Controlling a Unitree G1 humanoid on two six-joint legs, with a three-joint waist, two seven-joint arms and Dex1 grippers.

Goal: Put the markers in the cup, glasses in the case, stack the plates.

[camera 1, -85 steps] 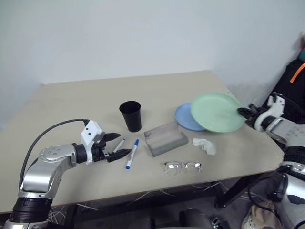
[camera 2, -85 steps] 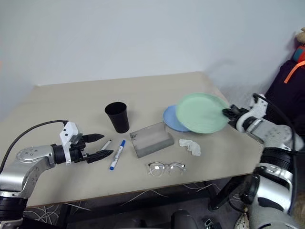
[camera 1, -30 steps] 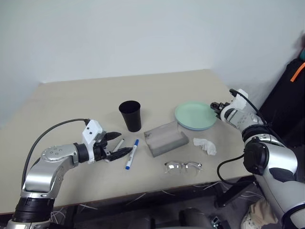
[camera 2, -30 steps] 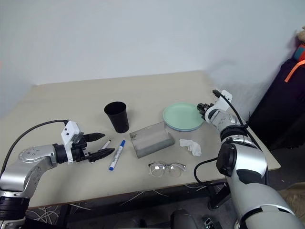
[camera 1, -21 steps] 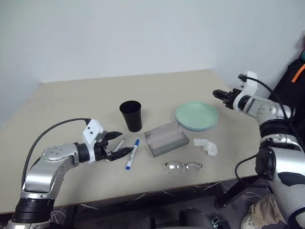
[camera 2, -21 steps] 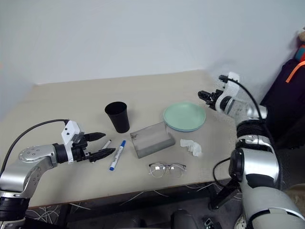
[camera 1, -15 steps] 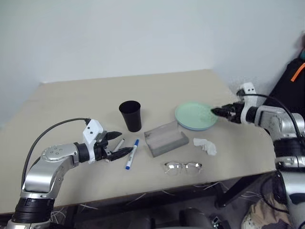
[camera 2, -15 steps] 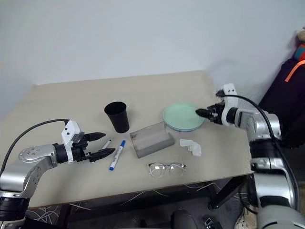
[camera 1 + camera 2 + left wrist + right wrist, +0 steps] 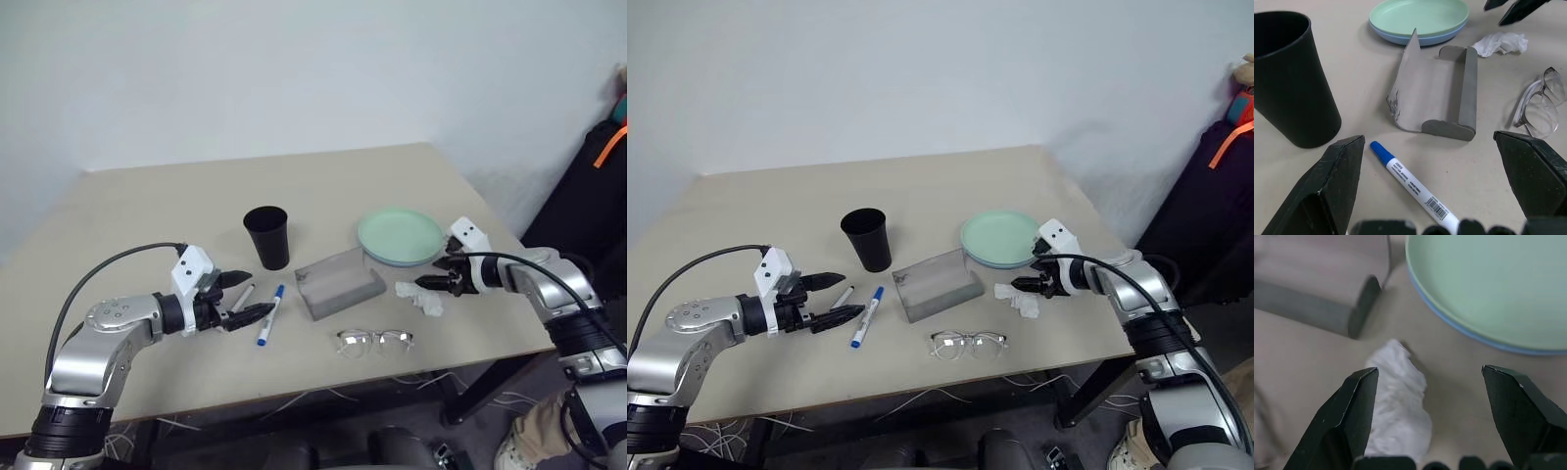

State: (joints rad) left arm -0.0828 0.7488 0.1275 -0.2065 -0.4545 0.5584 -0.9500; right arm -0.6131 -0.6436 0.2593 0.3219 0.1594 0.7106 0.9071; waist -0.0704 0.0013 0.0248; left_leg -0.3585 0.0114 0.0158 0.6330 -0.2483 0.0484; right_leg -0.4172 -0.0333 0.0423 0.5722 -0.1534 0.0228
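Observation:
The mint green plate (image 9: 400, 233) lies stacked on the light blue plate (image 9: 1459, 333) at the table's right. My right gripper (image 9: 428, 277) hovers open and empty just in front of the plates, over a crumpled white tissue (image 9: 419, 298). The grey case (image 9: 340, 282) stands open in the middle, with the glasses (image 9: 375, 341) in front of it. The black cup (image 9: 266, 235) stands upright to the case's left. The blue-capped marker (image 9: 270, 314) and black-capped marker (image 9: 244, 297) lie beside my left gripper (image 9: 257, 294), which is open, low over the table and empty.
The table's right edge (image 9: 509, 245) runs close behind my right arm, with a dark bag (image 9: 588, 186) beyond it. A black cable (image 9: 108, 269) loops over my left forearm. Bare tabletop (image 9: 196, 191) stretches behind the cup.
My right gripper let go of the green plate, which now rests on the blue one. It then drew back and down, with the wrist rolling, to above the tissue. The left arm stayed still.

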